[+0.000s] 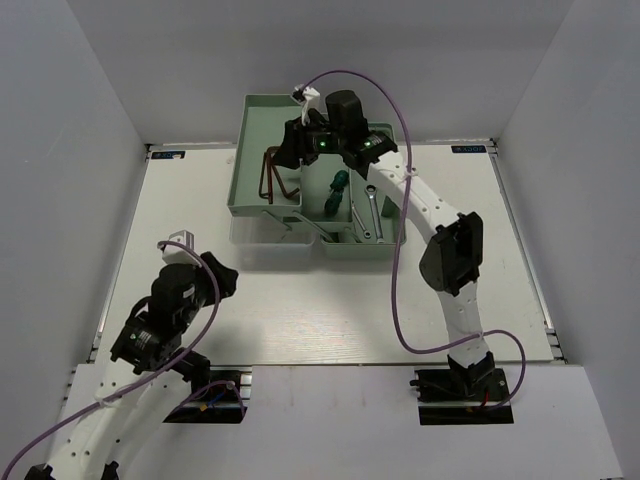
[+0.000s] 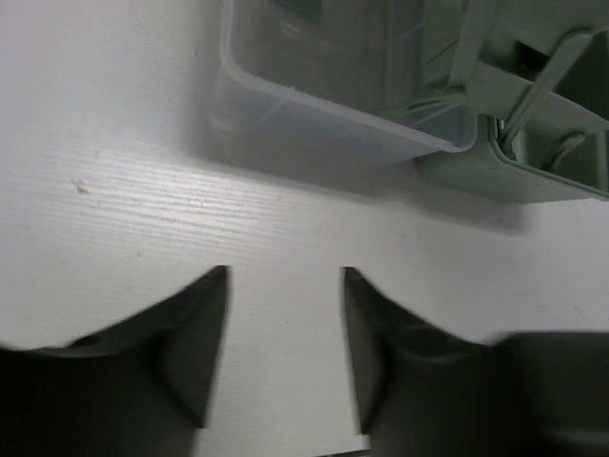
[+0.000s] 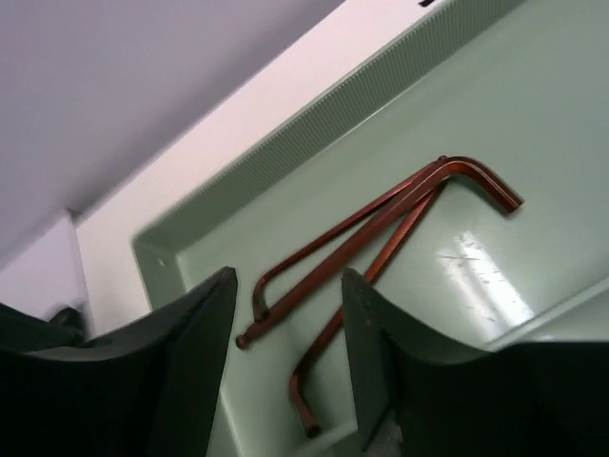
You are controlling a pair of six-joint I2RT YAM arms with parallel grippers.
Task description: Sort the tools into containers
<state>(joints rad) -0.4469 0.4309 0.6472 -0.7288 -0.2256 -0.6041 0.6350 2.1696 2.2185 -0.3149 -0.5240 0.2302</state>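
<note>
A pale mint-green rectangular plastic toolbox [image 1: 237, 190] is seen folded open at the upper centre of the overhead view, set on the white table [image 1: 330, 310]. Its raised fold-out tray [image 1: 258, 135] is found at the upper left of the box, and thin reddish-brown L-shaped hex keys [image 3: 419, 183] are laid crossing one another on its floor. The right gripper [image 3: 285, 286] is held above this tray with its fingers spread and nothing pinched; the keys are seen through the gap, apart from both fingers. A stubby green-handled screwdriver [image 1: 335, 190] and slim silver metal wrenches [image 1: 366, 212] are laid in the deep base [image 1: 350, 250] at the lower right of the raised tray. The clear plastic tub [image 2: 333, 105] is set just beside that base. The left gripper [image 2: 285, 286] is held well above bare table at the lower left of the overhead view, fingers spread and empty, with the tub near at the top of its wrist view
</note>
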